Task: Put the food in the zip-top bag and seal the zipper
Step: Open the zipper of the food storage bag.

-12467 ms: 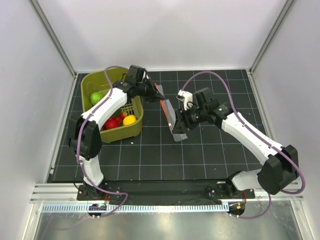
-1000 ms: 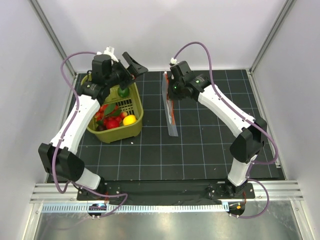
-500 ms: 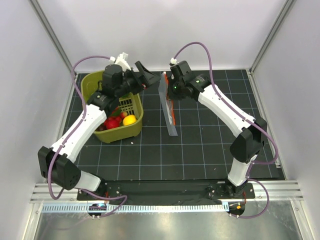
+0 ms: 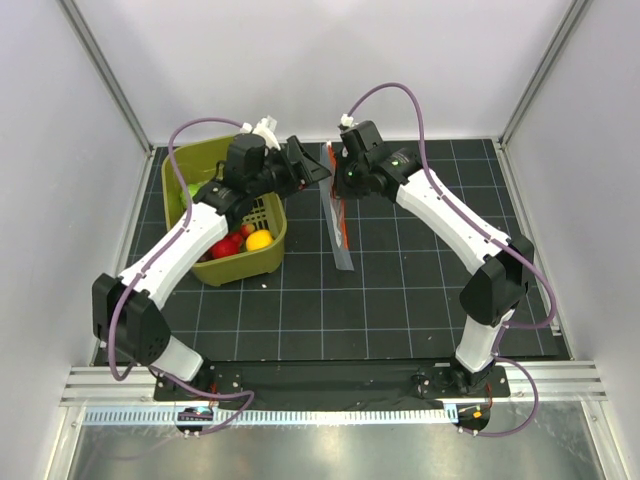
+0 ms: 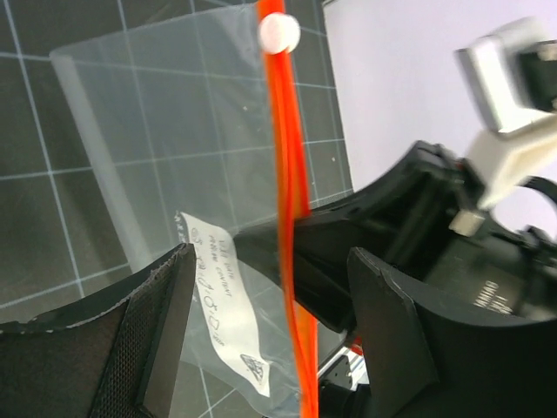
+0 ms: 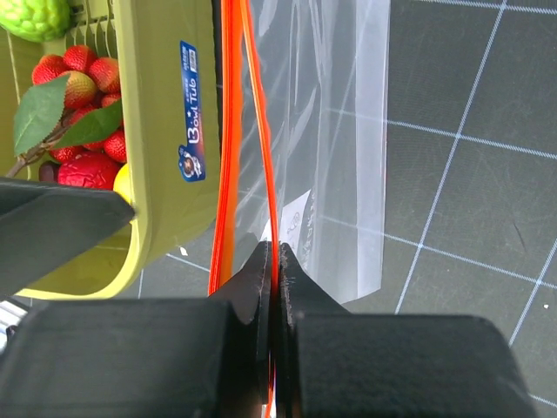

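The zip-top bag (image 5: 157, 131) is clear, with a red-orange zipper (image 5: 283, 174), a white slider (image 5: 278, 32) and a white label (image 5: 222, 300) with dark handwriting. The basket (image 6: 170, 200) is olive-green with a blue sticker (image 6: 192, 109). Among the food, strawberries (image 6: 78, 61) are red, a ball (image 4: 259, 240) yellow, a bumpy fruit (image 6: 35, 16) green. The mat (image 4: 400, 290) is black with a pale grid.

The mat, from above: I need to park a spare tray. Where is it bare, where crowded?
Bare: the near mat, between the arm bases and the basket and zip-top bag; the far right corner beyond the right arm. Crowded: far centre, where the open left pincer and the right pincer, shut on the bag, meet beside the basket.
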Motion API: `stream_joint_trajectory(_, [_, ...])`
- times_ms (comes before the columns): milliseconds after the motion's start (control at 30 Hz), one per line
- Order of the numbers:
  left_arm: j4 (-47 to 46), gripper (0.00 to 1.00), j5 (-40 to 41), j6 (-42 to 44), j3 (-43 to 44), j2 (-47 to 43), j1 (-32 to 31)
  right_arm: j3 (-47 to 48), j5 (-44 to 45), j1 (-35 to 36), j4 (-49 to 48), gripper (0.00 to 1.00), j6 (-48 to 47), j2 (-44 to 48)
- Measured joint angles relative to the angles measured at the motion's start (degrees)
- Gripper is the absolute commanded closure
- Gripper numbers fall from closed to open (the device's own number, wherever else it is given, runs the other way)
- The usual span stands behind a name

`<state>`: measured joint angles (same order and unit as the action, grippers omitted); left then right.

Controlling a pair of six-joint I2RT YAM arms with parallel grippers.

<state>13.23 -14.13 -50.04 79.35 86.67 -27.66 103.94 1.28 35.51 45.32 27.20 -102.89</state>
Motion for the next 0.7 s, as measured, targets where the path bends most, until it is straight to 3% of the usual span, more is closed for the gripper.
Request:
stream_joint_trajectory(200, [1.1, 0.27, 0.0, 0.0, 0.8, 2.9, -0.4, 0.0, 0.0, 0.0, -0.7, 0.99, 0.0, 0.0])
stream_joint_trajectory(333, [3.4, 0.36, -0.1, 0.6, 3.3, 5.8, -1.3, 0.0, 0.2, -0.1, -0.7, 0.99, 0.0, 0.0])
stream_joint_trajectory(467, [6.5, 0.57, 0.3, 1.9, 6.3, 8.0, -2.1, -0.1, 0.6, -0.4, -0.6, 0.99, -0.1, 0.0])
stream_joint_trajectory(533, [8.6, 0.75, 0.8, 3.0, 8.4, 9.2, -2.3, -0.1, 0.7, -0.4, -0.6, 0.99, -0.3, 0.0])
stream_joint_trajectory(567, [9.0, 0.75, 0.8, 3.1, 8.8, 9.5, -2.4, -0.1, 0.7, -0.3, -0.7, 0.99, -0.3, 0.0])
stream_joint_trajectory(700, [12.3, 0.96, 1.2, 4.7, 11.2, 11.4, -2.8, -0.1, 1.7, -0.3, -0.6, 0.99, -1.2, 0.0])
